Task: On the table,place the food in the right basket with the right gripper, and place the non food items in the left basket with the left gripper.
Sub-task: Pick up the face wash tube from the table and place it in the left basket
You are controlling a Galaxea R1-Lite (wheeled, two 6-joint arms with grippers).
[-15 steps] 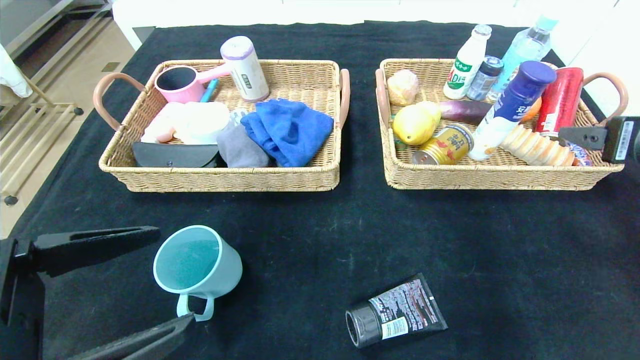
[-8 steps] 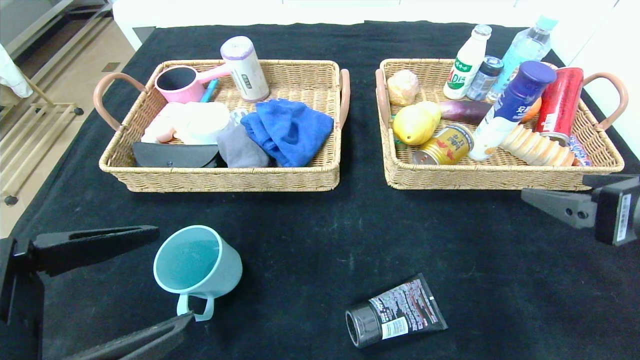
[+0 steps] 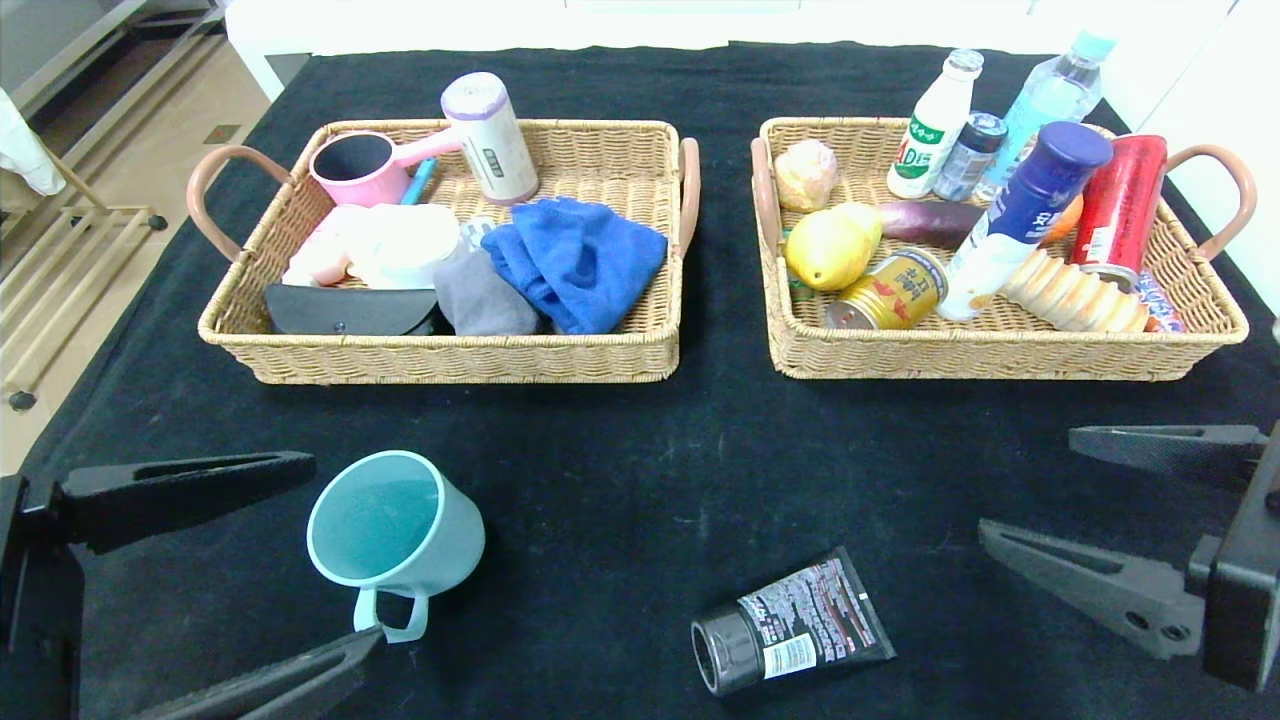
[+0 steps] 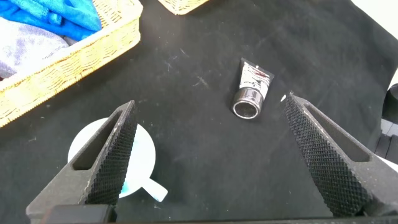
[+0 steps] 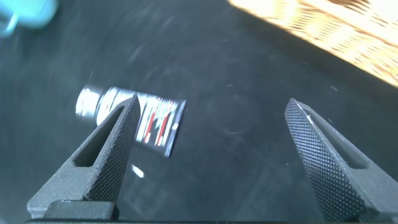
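Two baskets (image 3: 460, 355), one mug (image 3: 395, 528), one tube (image 3: 792, 636), apparently; both grippers (image 3: 325, 550) wide open, empty.

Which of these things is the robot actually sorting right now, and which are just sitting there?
In the job: teal mug, black tube, left basket, right basket, open left gripper, open right gripper.

Lying about: black tablecloth, pale rack.

A black cloth (image 3: 620, 470) covers the table and shows small pale specks and scuffs. Beyond the far edge of the cloth stands a white surface (image 3: 480, 25) — bright, strongly lit. Left of the cloth there is a beige floor (image 3: 150, 130), and on it a pale metal rack (image 3: 60, 260) with thin bars and small dark feet.
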